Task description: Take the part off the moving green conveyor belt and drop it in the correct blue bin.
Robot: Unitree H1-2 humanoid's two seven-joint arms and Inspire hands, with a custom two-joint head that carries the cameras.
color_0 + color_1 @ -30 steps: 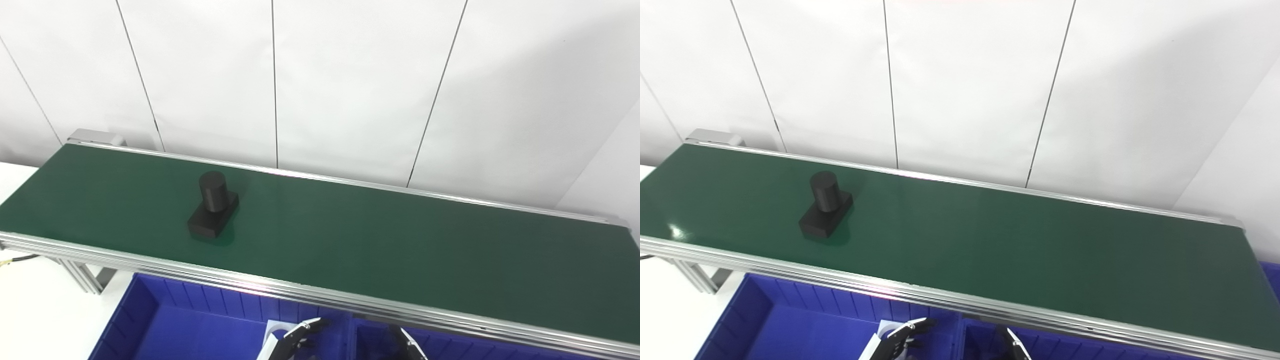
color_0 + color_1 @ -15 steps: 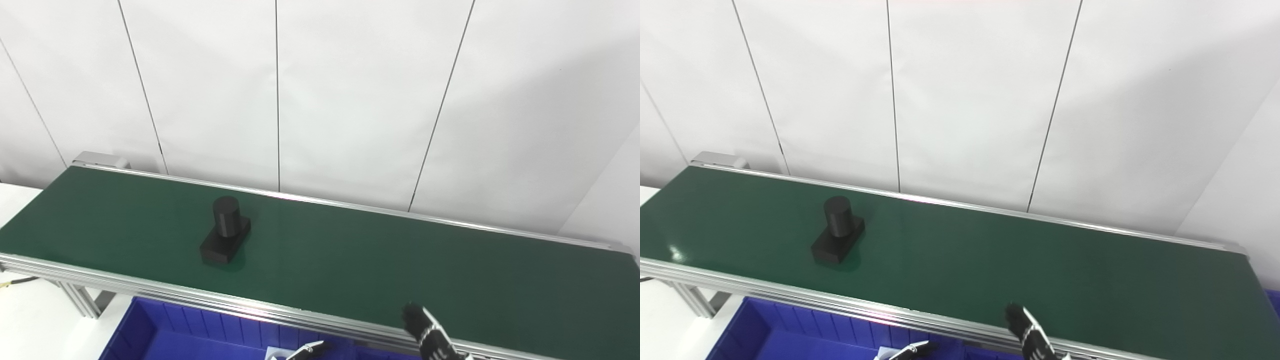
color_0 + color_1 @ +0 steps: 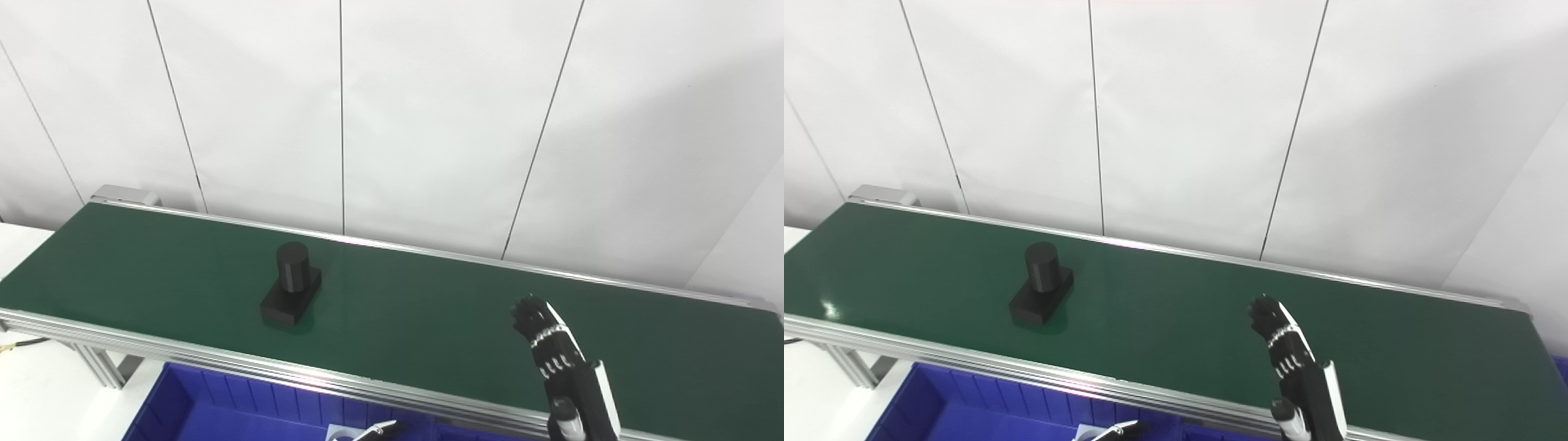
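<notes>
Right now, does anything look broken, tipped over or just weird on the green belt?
Nothing stands out. The black part stands upright on the green conveyor belt, its cylinder on top of its flat base. The right robot hand is raised over the belt, well apart from the part, holding nothing.

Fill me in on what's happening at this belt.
A black part, a cylinder on a flat base, rides the green conveyor belt untouched. The right hand is raised over the belt to the part's right, fingers extended, holding nothing. Only a sliver of the left hand shows at the bottom edge, above a blue bin.
</notes>
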